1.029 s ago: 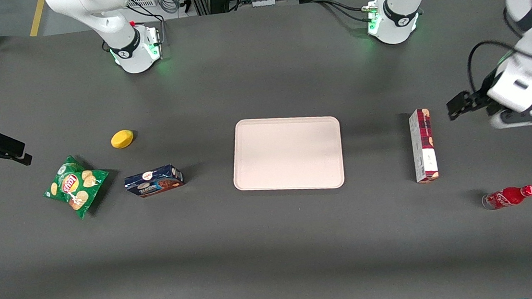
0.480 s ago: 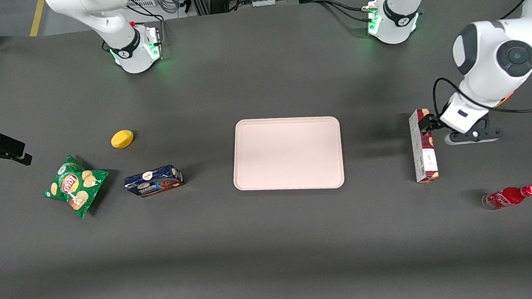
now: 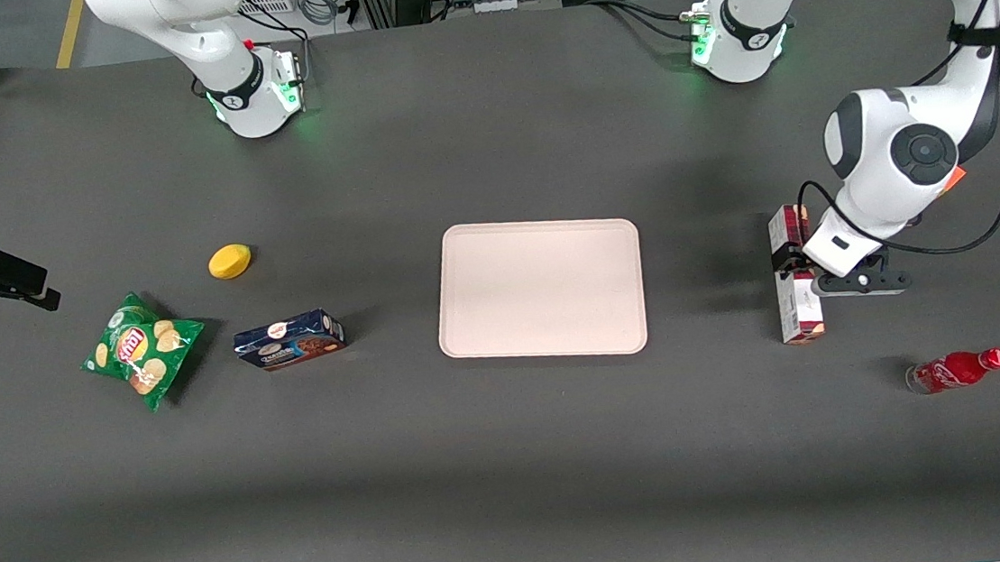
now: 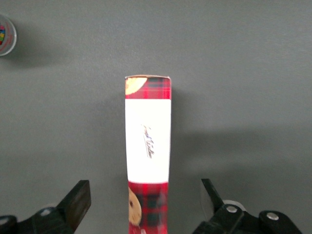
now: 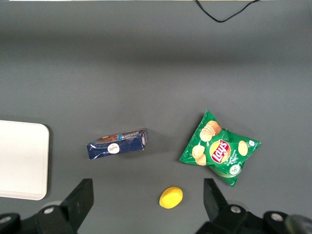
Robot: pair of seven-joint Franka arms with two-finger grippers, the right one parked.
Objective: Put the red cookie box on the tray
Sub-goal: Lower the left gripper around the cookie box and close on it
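Red cookie box (image 4: 147,156) lying lengthwise between spread fingers (image 4: 78,201) of gripper (image 4: 146,207), untouched.

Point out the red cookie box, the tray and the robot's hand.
red cookie box (image 4: 147,146), left wrist view, on its white middle band.
tray (image 3: 540,288), front view, on its bare flat centre.
hand (image 4: 146,204), left wrist view, midway between its open fingertips, over the box.

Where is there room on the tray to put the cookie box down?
The whole tray is bare, rim to rim, so anywhere on it works. The table between the tray and the red box is bare too, so the way is open. The open claw hangs over the red box. It's busier toward the parked arm's end: blue box, chips, lemon.
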